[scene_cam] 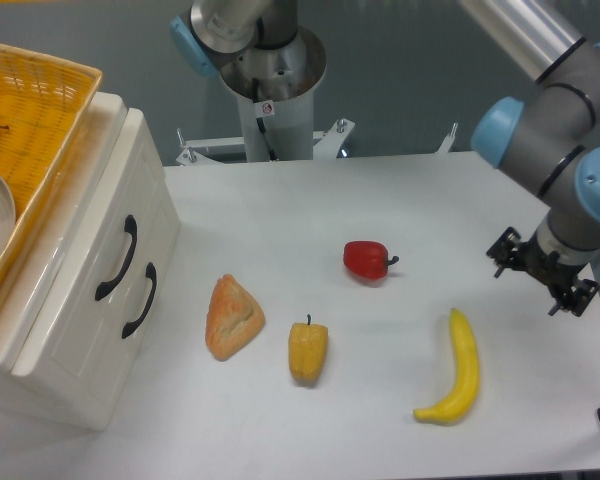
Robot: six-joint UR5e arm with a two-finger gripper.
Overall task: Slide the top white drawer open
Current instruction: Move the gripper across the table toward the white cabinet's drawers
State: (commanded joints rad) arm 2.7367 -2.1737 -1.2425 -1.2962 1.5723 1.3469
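Fingers of gripper (540, 277) — far right, well apart from top white drawer (108, 255).

The top white drawer (100, 255) is the upper of two in a small glossy white cabinet standing at the left edge of the desk. It is shut, its front flush with the cabinet face. One curved black handle sits on its front, running along the slanted panel, just above the lower drawer's matching handle.
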